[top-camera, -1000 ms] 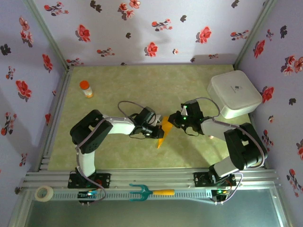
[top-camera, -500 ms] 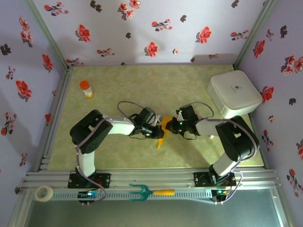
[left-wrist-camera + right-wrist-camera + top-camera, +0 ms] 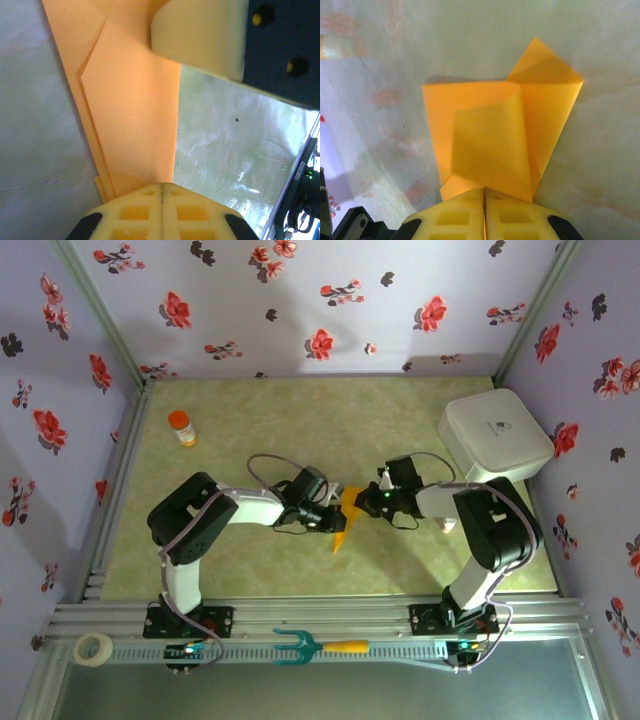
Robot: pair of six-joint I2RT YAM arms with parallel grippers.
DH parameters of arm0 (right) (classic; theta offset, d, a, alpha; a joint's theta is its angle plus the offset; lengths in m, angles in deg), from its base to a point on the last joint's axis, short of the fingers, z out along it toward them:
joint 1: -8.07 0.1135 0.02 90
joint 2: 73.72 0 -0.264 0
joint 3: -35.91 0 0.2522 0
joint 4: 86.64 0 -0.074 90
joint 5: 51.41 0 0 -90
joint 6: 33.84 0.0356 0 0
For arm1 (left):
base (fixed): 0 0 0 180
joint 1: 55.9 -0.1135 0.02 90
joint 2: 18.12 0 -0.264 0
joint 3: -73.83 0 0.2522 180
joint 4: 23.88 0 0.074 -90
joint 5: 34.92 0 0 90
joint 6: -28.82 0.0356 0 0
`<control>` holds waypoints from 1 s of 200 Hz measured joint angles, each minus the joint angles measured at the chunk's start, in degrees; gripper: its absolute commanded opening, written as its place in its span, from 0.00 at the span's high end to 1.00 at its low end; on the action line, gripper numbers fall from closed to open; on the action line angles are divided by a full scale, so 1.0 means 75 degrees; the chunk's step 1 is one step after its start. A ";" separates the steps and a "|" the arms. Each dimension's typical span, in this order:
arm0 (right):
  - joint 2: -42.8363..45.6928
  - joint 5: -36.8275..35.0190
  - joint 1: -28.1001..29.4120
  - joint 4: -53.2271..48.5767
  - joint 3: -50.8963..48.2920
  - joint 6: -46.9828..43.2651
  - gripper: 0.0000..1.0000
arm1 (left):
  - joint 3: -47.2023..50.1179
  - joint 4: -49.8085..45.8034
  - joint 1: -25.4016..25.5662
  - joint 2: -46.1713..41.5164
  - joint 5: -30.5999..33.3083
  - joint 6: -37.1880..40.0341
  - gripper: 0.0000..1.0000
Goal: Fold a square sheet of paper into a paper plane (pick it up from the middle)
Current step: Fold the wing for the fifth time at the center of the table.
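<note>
The sheet of paper [image 3: 344, 517] is orange-yellow and folded into a narrow pointed shape with creased flaps. It sits mid-table between the two arms, its tip toward the near edge. My left gripper [image 3: 331, 519] is shut on its left edge. In the left wrist view the layered paper [image 3: 131, 100] runs out from the closed left gripper [image 3: 161, 188]. My right gripper [image 3: 369, 503] is shut on the paper's right side. In the right wrist view the folded flaps [image 3: 490, 131] fan out above the closed right gripper [image 3: 484, 191]. One right finger pad [image 3: 200, 37] lies on the paper.
A white lidded box [image 3: 495, 440] stands at the back right, close behind the right arm. An orange-capped bottle [image 3: 182, 427] is at the back left. A teal fork with an orange handle [image 3: 310, 645] and a tape roll [image 3: 95, 648] lie on the front rail. Flowered walls enclose three sides.
The right arm's elbow has swung inward and its forearm has turned, with the gripper coming down onto the paper. The left arm and the paper have barely moved.
</note>
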 measured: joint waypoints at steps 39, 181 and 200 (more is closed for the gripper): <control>-0.0224 0.0079 -0.0335 -0.0280 0.0332 -0.0143 0.90 | 0.0009 0.0038 0.0000 0.0003 0.0000 0.0000 1.00; -0.0903 -0.0079 -0.1419 -0.0621 0.1341 -0.0248 0.89 | 0.0111 0.0274 -0.0009 0.0006 0.0000 -0.0122 1.00; -0.0877 -0.0157 -0.1469 -0.0621 0.1422 -0.0248 0.88 | 0.0114 0.0280 -0.0009 0.0006 0.0000 -0.0134 1.00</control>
